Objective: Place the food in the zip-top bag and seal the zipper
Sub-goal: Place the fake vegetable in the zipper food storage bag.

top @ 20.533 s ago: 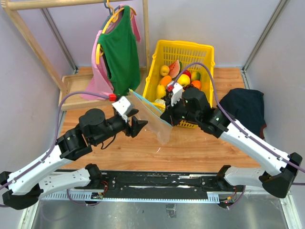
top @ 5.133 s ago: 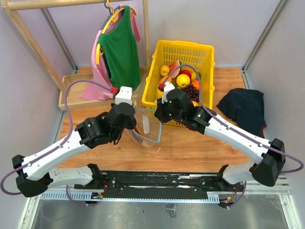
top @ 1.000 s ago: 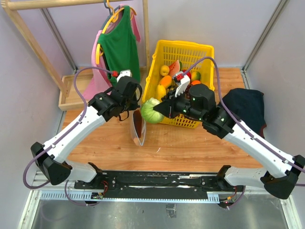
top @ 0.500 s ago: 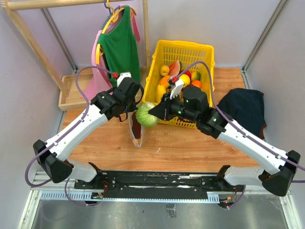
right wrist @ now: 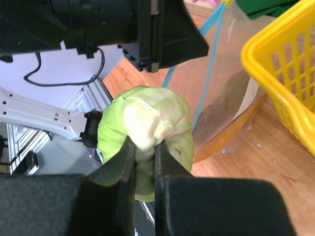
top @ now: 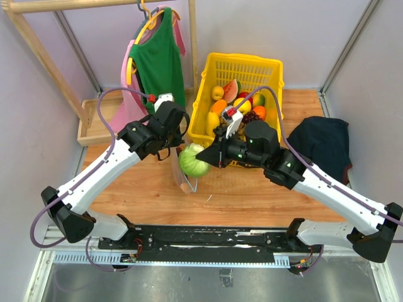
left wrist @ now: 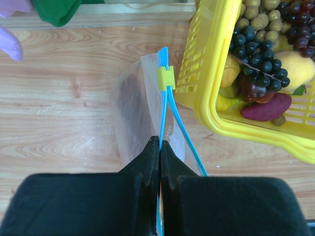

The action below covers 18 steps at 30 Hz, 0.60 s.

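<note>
My right gripper (right wrist: 143, 142) is shut on a round green piece of food (right wrist: 147, 118), pinching a pale fold of it. It hangs just over the mouth of the zip-top bag (top: 184, 179), and from above the green food (top: 193, 162) covers most of the bag. My left gripper (left wrist: 160, 142) is shut on the light-blue zipper (left wrist: 165, 118) at one side of the mouth, holding the clear bag (left wrist: 140, 98) upright. A yellow slider (left wrist: 166, 78) sits at the far end. A brown-orange piece shows through the bag (right wrist: 221, 83).
The yellow basket (top: 242, 58) with more fruit, including dark grapes (left wrist: 261, 54), stands right behind the bag, touching it. Green and pink tops (top: 157, 63) hang on a wooden rack at the back left. A dark cloth (top: 324, 141) lies at the right.
My right gripper has picked up the green food and brought it over the bag's mouth. The left gripper has closed on the bag and moved lower.
</note>
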### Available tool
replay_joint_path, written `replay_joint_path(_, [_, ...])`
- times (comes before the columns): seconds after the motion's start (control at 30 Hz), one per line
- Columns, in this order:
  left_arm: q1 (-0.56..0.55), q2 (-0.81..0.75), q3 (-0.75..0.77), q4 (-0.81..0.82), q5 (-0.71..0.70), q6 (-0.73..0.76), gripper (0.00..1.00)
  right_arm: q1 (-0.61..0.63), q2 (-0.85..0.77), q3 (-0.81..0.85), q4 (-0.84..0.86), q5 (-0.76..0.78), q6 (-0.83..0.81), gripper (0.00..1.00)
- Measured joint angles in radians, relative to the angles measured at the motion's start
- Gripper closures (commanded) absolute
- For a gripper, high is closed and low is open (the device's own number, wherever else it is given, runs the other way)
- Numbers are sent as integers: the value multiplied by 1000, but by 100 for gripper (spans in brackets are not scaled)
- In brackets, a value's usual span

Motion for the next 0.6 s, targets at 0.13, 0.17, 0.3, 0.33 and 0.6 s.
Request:
replay_joint_path(0.13, [-3, -5, 6, -2, 1, -11, 100, 27, 0, 0, -4, -5, 0, 99])
replay_joint_path(0.17, [-5, -6, 6, -3, 2, -13, 100, 32, 0, 0, -6, -5, 0, 99])
replay_joint_path(0.3, [-25, -9, 10, -5, 7, -15, 100, 35, 2, 0, -10, 5, 1, 99])
replay_joint_path(0.33, [-32, -10, 11, -5, 7, -15, 100, 35, 3, 0, -12, 17, 1, 99])
replay_joint_path(0.6, [-48, -28, 10, -13, 13, -9, 100, 35, 3, -26, -51, 168, -4, 99])
